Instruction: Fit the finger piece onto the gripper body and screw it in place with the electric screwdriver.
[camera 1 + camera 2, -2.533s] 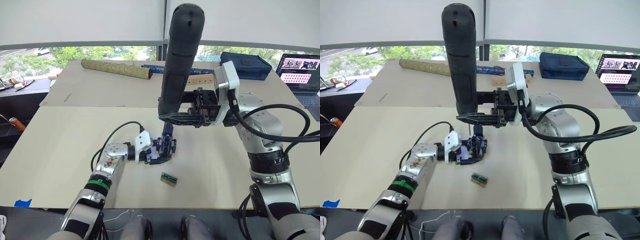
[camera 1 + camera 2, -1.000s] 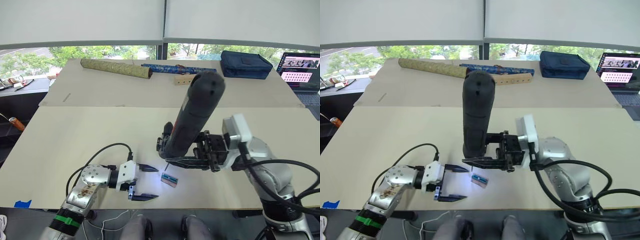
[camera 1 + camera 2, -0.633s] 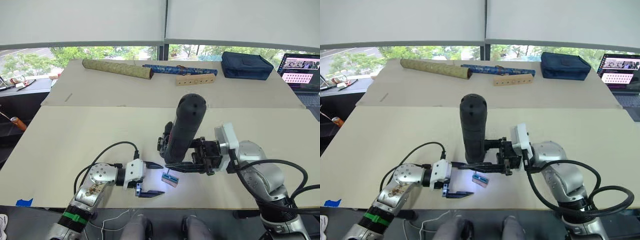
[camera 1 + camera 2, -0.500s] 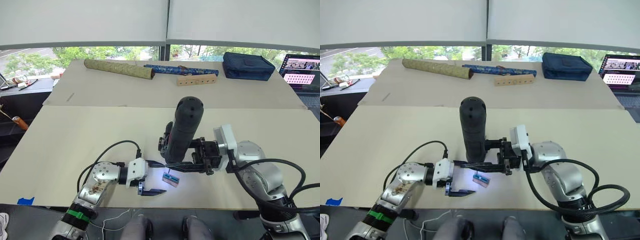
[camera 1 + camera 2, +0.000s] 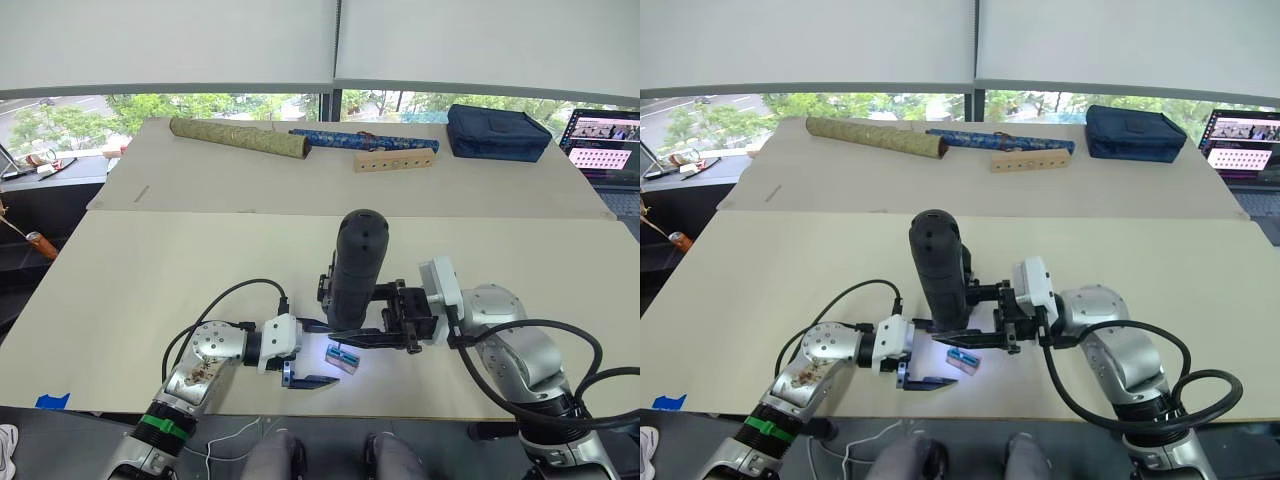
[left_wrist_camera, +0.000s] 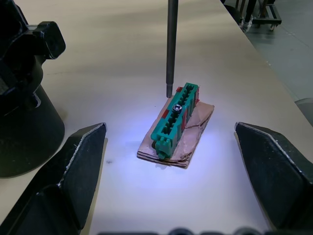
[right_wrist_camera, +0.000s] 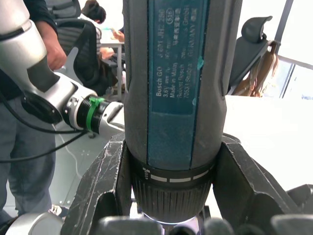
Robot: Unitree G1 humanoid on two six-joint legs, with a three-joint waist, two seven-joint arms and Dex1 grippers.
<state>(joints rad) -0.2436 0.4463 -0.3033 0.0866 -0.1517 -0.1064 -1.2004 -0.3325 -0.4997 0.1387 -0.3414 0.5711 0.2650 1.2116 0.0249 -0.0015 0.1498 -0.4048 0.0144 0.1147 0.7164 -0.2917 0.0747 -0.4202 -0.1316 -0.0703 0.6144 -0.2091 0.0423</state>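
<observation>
I can read "Bosch GO" and "Made in" on the electric screwdriver (image 7: 176,88) label. My right gripper (image 5: 372,322) is clamped around it, holding it upright near the table's (image 5: 150,270) near edge, its bit just above a screw in the green screw holder (image 6: 175,117). My left gripper (image 5: 305,352) lies low with fingers spread wide, either side of that holder. The gripper body (image 6: 22,112) sits just beyond, mostly hidden behind the screwdriver.
</observation>
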